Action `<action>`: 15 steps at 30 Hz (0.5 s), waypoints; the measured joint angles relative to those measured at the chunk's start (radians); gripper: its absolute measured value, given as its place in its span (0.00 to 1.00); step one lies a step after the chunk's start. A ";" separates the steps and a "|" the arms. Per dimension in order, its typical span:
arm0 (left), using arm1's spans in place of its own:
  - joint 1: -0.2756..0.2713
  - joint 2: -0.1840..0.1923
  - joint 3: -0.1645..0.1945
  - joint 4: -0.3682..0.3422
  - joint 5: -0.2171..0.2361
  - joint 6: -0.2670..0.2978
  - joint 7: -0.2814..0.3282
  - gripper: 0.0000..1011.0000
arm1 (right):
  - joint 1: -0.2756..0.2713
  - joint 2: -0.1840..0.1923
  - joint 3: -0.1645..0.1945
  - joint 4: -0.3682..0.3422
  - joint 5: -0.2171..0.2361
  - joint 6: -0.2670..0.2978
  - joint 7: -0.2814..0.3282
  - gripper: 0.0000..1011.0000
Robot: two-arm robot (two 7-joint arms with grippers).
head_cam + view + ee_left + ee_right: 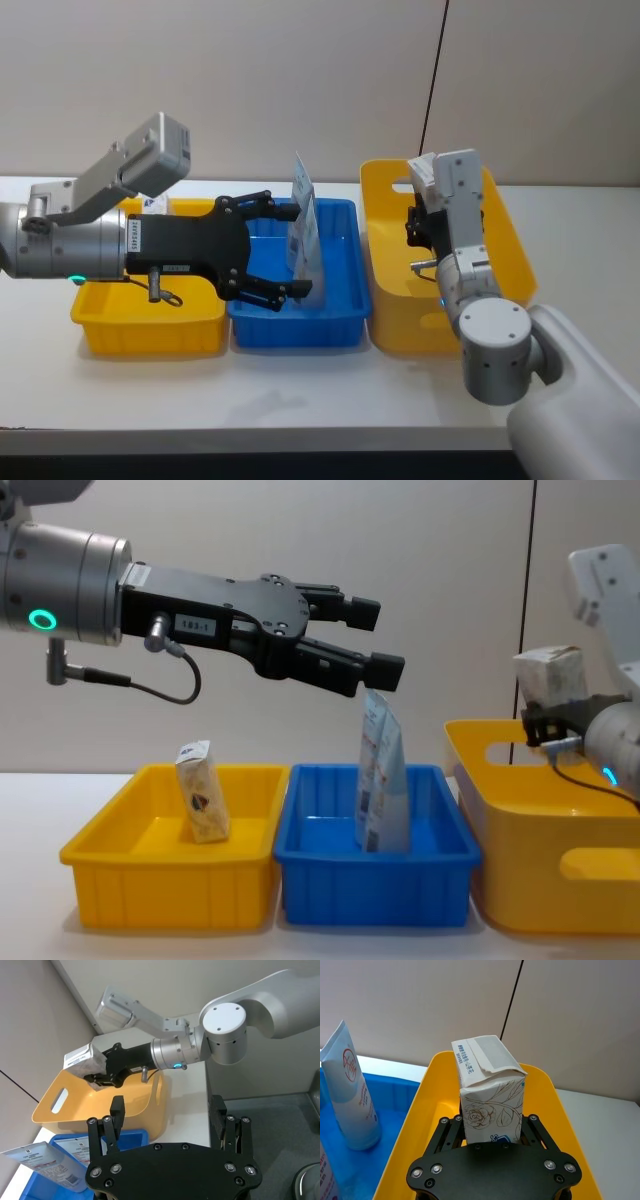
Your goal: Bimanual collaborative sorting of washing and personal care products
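Right gripper (545,725) clamps the grey-white rose-printed block pack (487,1090) above the tall yellow plastic bin (392,285) on the right (probably for sorting). Left gripper (378,638), fingers spread wide, hangs over the upright pale-blue-and-white pouches (382,780).

Your head view looks forward and down on three bins in a row, the blue bin (300,335) in the middle; your chest view sits low and near, facing the same bins' front walls. Your left wrist view looks past the left gripper (167,1115) rightward to the tall yellow bin (145,1100). Your right wrist view, very near, looks over the right gripper (493,1122) and its block-shaped pack (490,1090) into that same bin.
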 joint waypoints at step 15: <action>0.000 0.000 0.000 0.000 0.000 0.000 0.000 0.99 | 0.069 -0.054 -0.005 0.124 -0.025 0.001 -0.014 0.35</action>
